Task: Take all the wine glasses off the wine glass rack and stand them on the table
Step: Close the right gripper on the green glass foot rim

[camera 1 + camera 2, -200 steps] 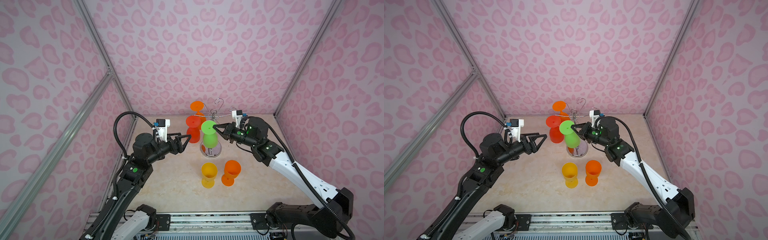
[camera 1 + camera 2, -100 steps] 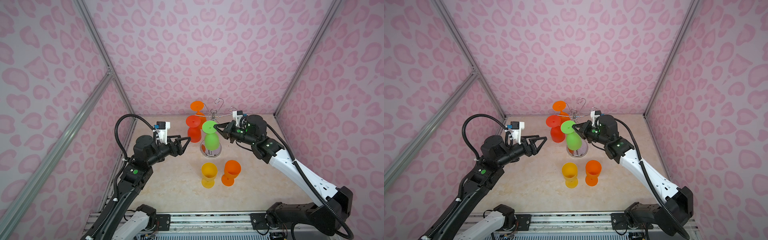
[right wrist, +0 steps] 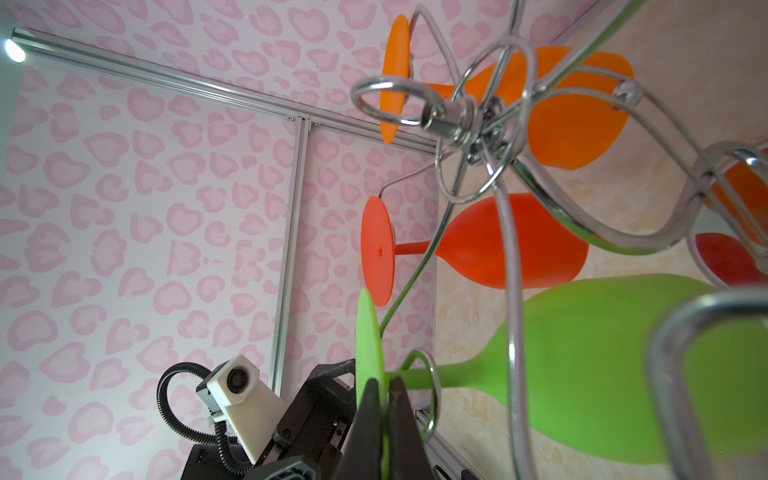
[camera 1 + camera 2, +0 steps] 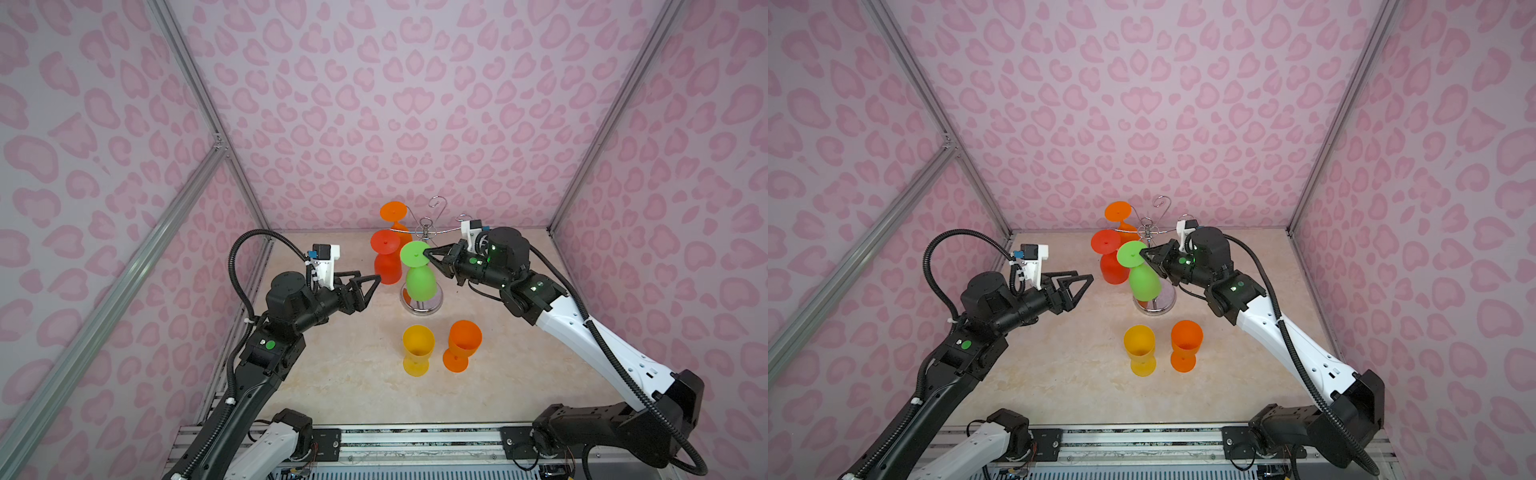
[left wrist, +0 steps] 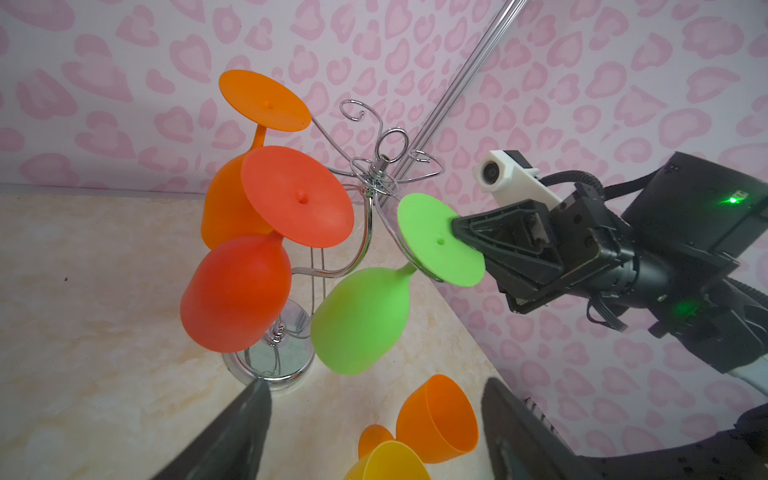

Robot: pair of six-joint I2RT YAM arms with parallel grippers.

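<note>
Right claw (image 4: 1144,254) clamped on foot of green wine glass (image 4: 1144,282), hung foot-up and tilted on wine glass rack (image 4: 1168,303). Left claw (image 4: 1087,280) held empty near red wine glass (image 4: 1113,268). Yellow wine glass (image 4: 1139,347) and orange wine glass (image 4: 1185,338) stood upright on tabletop (image 4: 1059,365).

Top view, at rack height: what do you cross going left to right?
In a top view: left gripper, jaws open → red plastic wine glass, hung upside down → green plastic wine glass, hung likewise → right gripper, jaws shut on that glass's foot. The orange plastic hanging glass and chrome wire rack overlap these, so omitted.
</note>
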